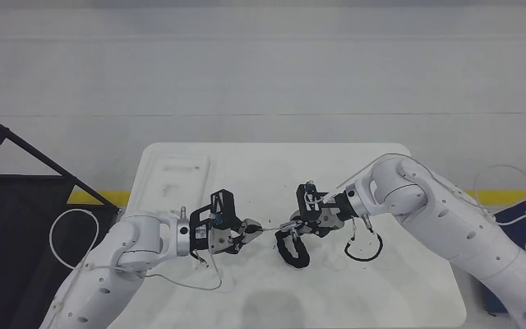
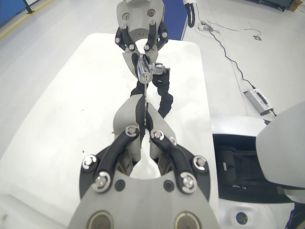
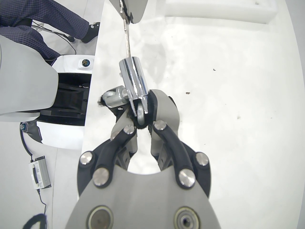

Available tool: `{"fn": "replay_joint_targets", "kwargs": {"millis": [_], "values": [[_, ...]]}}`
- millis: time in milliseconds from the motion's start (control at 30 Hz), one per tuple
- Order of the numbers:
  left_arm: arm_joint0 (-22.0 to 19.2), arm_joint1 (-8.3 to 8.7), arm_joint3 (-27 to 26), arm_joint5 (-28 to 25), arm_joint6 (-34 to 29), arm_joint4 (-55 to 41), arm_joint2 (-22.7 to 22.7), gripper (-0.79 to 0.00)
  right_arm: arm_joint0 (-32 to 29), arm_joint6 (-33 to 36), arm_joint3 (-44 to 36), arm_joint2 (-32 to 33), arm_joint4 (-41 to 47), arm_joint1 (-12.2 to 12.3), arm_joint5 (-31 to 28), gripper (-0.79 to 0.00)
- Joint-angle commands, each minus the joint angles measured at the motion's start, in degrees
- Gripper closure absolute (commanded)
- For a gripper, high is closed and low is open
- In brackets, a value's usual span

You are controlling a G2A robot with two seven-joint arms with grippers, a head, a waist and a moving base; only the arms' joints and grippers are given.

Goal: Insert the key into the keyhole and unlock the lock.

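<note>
Steel, thin and flat, the key (image 2: pixel 145 93) sits clamped by its head in the left gripper (image 2: pixel 144 107), tip at the keyhole (image 2: pixel 145 79) of the chrome lock (image 2: pixel 143 70). Beyond, the right gripper (image 2: pixel 140 57) pinches the lock's rear end above the table (image 2: pixel 71 101). That slick cylinder looks likely to twist, so hold it firmly.

Shiny silver lock (image 3: pixel 133 82), silver key (image 3: pixel 127 41), black fabric-sleeved cable (image 2: pixel 165 96), white table (image 2: pixel 71 96), white foam tray (image 3: pixel 214 13)
</note>
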Motion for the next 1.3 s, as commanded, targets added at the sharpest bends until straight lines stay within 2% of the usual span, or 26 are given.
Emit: {"fn": "replay_joint_targets", "kwargs": {"millis": [0, 633, 1267], "values": [[-0.02, 0.01, 0.04, -0.1, 0.03, 0.05, 0.06, 0.0, -0.02, 0.04, 0.01, 0.0, 0.09, -0.01, 0.04, 0.0], [-0.08, -0.06, -0.69, 0.63, 0.54, 1.81, 1.18, 0.0, 0.4, 0.77, -0.12, -0.94, 0.57, -0.55, 0.77, 0.0], [0.61, 0.13, -2.24, 2.33, -0.32, 5.4, 0.88, 0.0, 1.62, 4.72, 0.95, -3.03, 0.91, -2.16, 4.72, 0.0]]}}
